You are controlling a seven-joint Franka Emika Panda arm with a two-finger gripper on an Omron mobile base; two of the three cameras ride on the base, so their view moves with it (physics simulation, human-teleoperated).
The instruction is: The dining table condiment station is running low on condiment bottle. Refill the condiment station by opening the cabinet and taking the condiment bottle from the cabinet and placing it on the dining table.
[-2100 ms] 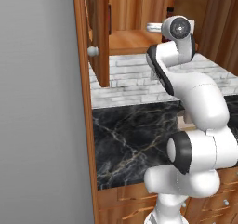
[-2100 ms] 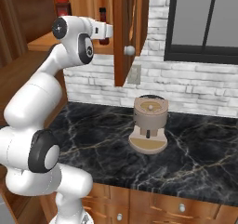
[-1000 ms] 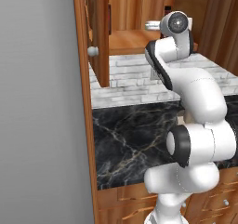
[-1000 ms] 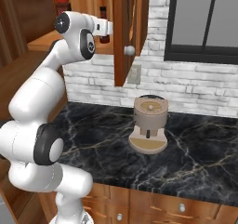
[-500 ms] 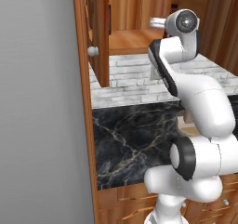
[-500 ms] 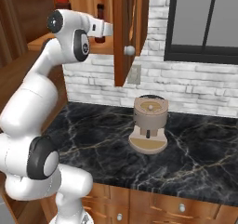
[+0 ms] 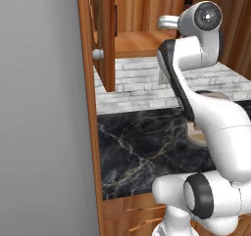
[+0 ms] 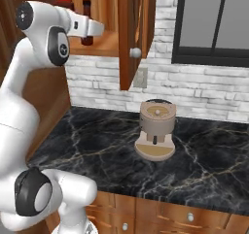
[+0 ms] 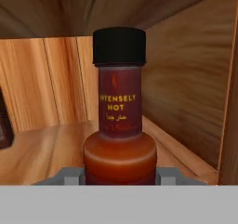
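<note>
I find the cabinet [image 8: 133, 34] open, its door swung outward with the knob facing the room. My gripper holds the condiment bottle [image 9: 119, 111], upright, black cap on, dark red-brown contents, label reading "INTENSELY HOT". In the hand view the bottle sits centred and close, between the two grey finger tips at the bottom; the jaws stand part-spread at its sides, and they pinch it. A second dark container [image 9: 3, 125] stands at the shelf's left edge, apart from the bottle. The cabinet's side wall rises near the bottle's right. Below, a coffee machine [image 8: 156, 129] stands on the black marble counter [image 8: 209, 165].
</note>
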